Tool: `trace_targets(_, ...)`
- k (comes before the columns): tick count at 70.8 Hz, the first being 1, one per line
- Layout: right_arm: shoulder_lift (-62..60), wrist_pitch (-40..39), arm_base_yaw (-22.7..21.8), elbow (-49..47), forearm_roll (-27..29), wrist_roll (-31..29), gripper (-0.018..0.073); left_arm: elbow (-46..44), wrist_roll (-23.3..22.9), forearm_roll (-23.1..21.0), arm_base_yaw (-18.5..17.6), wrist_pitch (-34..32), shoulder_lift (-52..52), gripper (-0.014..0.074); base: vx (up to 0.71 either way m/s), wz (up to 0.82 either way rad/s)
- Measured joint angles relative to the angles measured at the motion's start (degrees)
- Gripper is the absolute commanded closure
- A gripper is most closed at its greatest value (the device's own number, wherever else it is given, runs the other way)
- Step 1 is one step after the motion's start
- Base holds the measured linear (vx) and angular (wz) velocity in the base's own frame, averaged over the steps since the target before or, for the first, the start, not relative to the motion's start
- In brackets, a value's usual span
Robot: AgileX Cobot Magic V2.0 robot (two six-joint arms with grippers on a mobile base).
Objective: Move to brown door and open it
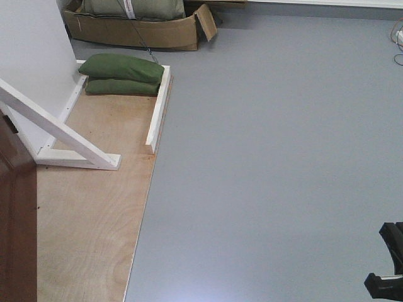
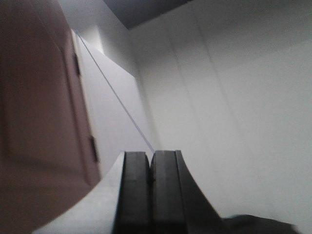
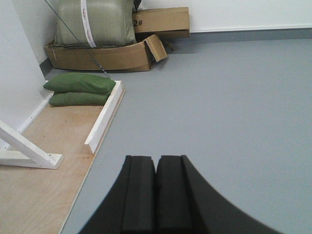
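The brown door (image 1: 16,214) shows as a dark brown panel at the left edge of the front view, standing on the plywood base (image 1: 88,220). In the left wrist view the door (image 2: 34,107) fills the left side, blurred, with two dark hinges on its right edge. My left gripper (image 2: 149,158) is shut and empty, pointing up beside the door, apart from it. My right gripper (image 3: 156,163) is shut and empty over the grey floor; part of the right arm (image 1: 389,264) shows at the bottom right of the front view.
A white brace (image 1: 56,129) and a white rail (image 1: 158,107) stand on the plywood. Two green sandbags (image 1: 123,74) lie at its far end. Cardboard boxes and a sack (image 3: 105,34) stand by the far wall. Grey floor (image 1: 277,157) spreads to the right.
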Motion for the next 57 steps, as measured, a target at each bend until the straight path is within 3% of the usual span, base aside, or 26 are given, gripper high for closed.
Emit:
trace_targets(12,0.00,0.00,0.00,0.00,0.00,0.00,0.0559,-8.07,24.20,0.01,6.73,-1.42,1.48,0.0580,0.00,0.00)
trace_targets(19,0.00,0.00,0.00,0.00,0.00,0.00,0.0559,-9.57,33.17,0.06,8.93,-5.86,1.61,0.0580,0.00,0.00)
trace_targets(26,0.00,0.00,0.00,0.00,0.00,0.00,0.0559,-9.84,37.73,0.06,9.84,-14.84,1.65,0.0580,0.00,0.00)
trace_targets(36,0.00,0.00,0.00,0.00,0.00,0.00,0.0559,-9.90,39.41,-2.03,9.97,-32.55,1.98,0.0580,0.00,0.00)
trace_targets(42,0.00,0.00,0.00,0.00,0.00,0.00,0.0559,-10.20,39.46,-7.30,9.97,-46.97,2.87,0.0580,0.00,0.00)
trace_targets(48,0.00,0.00,0.00,0.00,0.00,0.00,0.0559,-10.33,39.46,-16.17,9.97,-59.21,3.97,0.0580,0.00,0.00)
trace_targets(57,0.00,0.00,0.00,0.00,0.00,0.00,0.0559,-10.51,39.46,-34.15,10.19,-65.31,5.15,0.0580,0.00,0.00)
